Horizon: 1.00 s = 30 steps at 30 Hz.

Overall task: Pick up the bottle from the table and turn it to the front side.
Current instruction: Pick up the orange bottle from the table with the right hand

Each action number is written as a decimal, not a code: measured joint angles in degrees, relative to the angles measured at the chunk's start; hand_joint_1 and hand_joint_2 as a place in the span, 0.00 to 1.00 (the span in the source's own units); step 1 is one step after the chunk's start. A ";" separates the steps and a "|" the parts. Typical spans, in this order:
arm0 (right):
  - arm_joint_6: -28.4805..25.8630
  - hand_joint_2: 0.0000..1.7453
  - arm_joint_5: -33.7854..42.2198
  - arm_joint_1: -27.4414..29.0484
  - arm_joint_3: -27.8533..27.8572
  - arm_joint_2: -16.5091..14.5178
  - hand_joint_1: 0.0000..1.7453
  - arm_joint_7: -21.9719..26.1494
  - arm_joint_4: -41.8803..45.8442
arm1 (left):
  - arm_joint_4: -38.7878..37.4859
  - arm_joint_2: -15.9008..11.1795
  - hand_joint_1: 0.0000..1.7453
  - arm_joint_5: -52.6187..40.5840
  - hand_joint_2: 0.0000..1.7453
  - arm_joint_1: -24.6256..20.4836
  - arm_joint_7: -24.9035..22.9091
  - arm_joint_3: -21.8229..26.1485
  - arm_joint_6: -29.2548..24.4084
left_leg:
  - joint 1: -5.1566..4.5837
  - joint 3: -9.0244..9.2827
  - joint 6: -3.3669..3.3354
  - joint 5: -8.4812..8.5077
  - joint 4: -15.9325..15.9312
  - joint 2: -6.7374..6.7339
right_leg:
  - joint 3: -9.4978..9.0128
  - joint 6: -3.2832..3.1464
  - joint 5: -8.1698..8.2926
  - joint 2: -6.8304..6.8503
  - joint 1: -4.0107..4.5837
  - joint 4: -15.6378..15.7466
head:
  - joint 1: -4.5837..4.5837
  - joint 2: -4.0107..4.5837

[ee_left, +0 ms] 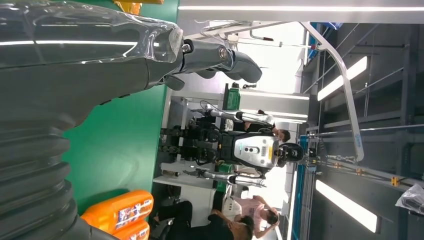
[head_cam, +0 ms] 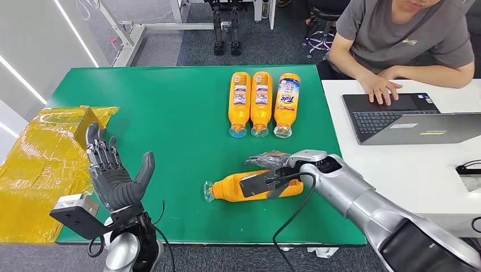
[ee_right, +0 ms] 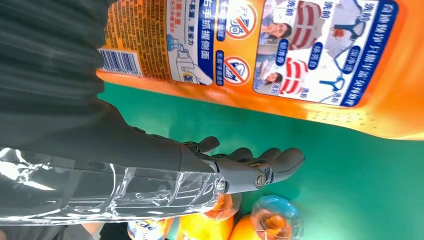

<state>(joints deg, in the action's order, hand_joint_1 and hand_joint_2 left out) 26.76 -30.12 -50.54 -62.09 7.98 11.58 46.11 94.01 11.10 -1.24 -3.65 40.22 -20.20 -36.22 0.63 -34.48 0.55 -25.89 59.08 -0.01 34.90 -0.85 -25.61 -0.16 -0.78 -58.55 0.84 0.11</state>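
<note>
An orange plastic bottle (head_cam: 252, 186) lies on its side on the green mat (head_cam: 170, 113), lower centre of the head frame, its clear cap pointing left. Its glossy, rounded body carries a printed label – in the right wrist view (ee_right: 280, 50) a barcode, small pictures and blue text panels face the camera. The right hand (head_cam: 272, 170) sits beside the bottle, along its far side; the dark wrist camera and its mount hide part of the body, and whether the fingers actually grip it cannot be told. In the right wrist view the fingers (ee_right: 265, 167) stretch out over the mat just beside the bottle.

The left hand (head_cam: 113, 173) stands upright at lower left, black and jointed, fingers spread, holding nothing.

Three more bottles (head_cam: 262, 103) lie side by side at upper centre, caps toward the camera. A yellow film-wrapped block (head_cam: 39, 170) is cut off at the left edge. At upper right a person (head_cam: 397, 39) – face out of frame – types on a laptop (head_cam: 397, 119) on a white table (head_cam: 420, 170).
</note>
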 joint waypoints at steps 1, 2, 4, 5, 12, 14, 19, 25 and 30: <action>-0.23 1.00 0.07 0.09 -0.15 0.26 0.00 -0.13 0.22 | -0.01 0.00 0.00 -0.02 1.00 -0.01 0.00 0.05 0.01 | 0.00 0.00 0.00 0.00 0.00 0.00 | 0.00 0.00 0.00 0.00 0.00 0.00 | 0.00 0.00; -0.38 1.00 0.10 0.16 -0.31 0.51 0.00 -0.24 0.42 | -0.01 0.00 0.00 -0.03 1.00 -0.01 0.00 0.09 0.01 | 0.00 0.00 0.00 0.00 0.00 0.00 | 0.01 0.00 0.00 0.00 0.00 0.00 | 0.00 0.00; -0.72 1.00 0.10 0.26 -0.58 0.89 0.00 -0.38 0.72 | -0.01 0.00 0.00 -0.09 1.00 -0.02 0.00 0.14 0.02 | 0.01 0.00 0.00 0.00 0.00 0.01 | 0.01 0.00 -0.01 0.00 0.00 -0.01 | 0.00 0.00; -1.01 1.00 0.08 0.30 -0.72 1.09 0.00 -0.50 0.86 | -0.02 0.00 0.00 -0.11 1.00 -0.02 0.00 0.15 0.02 | 0.01 0.00 0.00 0.00 0.00 0.01 | 0.01 0.00 -0.01 0.00 0.00 -0.01 | 0.00 0.00; -2.51 1.00 -0.27 0.68 -1.43 2.46 0.00 -1.45 1.70 | -0.03 -0.02 0.00 -0.16 1.00 0.01 0.00 0.17 0.23 | 0.00 -0.01 0.00 0.00 -0.01 0.01 | 0.01 0.00 -0.01 0.00 0.00 -0.01 | -0.01 0.00; -2.74 1.00 -0.50 0.76 -1.62 2.63 0.00 -1.88 1.76 | -0.04 -0.01 0.00 -0.15 1.00 0.01 0.00 0.16 0.30 | 0.00 -0.02 0.00 0.00 0.00 0.01 | 0.02 0.00 -0.01 0.00 0.00 -0.01 | -0.01 0.00; -4.75 1.00 -2.80 1.11 -2.48 2.96 0.00 -4.42 1.63 | -0.30 -0.01 0.00 0.07 1.00 0.01 0.00 0.18 0.17 | 0.00 -0.01 0.00 0.00 0.00 0.01 | 0.02 0.00 -0.01 0.00 0.00 0.00 | -0.01 0.00; -8.83 1.00 -5.56 2.38 -3.31 4.07 0.00 -6.59 1.39 | -0.40 -0.01 0.00 -0.02 1.00 0.49 0.00 0.16 -0.16 | 0.01 -0.03 0.00 -0.01 0.00 0.02 | 0.02 0.00 -0.01 0.01 0.00 0.00 | 0.00 0.00; -9.66 1.00 -6.33 3.04 -3.55 4.60 0.09 -6.98 1.40 | -0.40 -0.02 0.00 -0.22 1.00 0.66 0.00 0.16 -0.22 | 0.01 -0.03 0.00 -0.01 -0.01 0.00 | 0.02 0.00 -0.01 0.00 0.00 0.00 | 0.00 0.00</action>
<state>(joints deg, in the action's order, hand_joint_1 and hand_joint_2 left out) 17.10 -36.45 -47.50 -65.64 12.58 4.60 47.51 93.61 11.09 -1.46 -2.99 40.22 -20.04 -36.45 0.64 -34.50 0.54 -25.91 59.08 0.00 34.92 -0.85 -25.62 -0.16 -0.78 -58.55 0.84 0.11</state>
